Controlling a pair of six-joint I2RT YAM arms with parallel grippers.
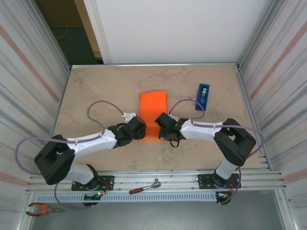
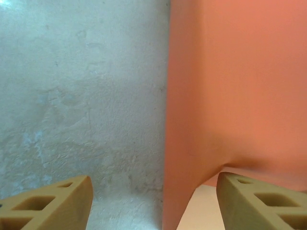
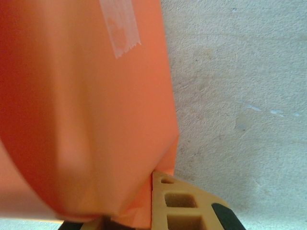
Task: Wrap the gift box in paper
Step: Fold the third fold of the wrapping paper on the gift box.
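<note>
Paper (image 1: pixel 153 108) parcel sits mid-table (image 1: pixel 96 91), near flap apparently pinched in closed right fingers (image 3: pixel 187 203), left fingers (image 2: pixel 48 206) open astride its edge: left should press flap flat while right holds tension.

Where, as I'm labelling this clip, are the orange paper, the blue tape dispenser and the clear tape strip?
paper (image 1: pixel 153 108): top external view, middle of its upper face.
tape dispenser (image 1: pixel 203 97): top external view, centre of its blue body.
tape strip (image 3: pixel 121 24): right wrist view, middle of the strip.
</note>
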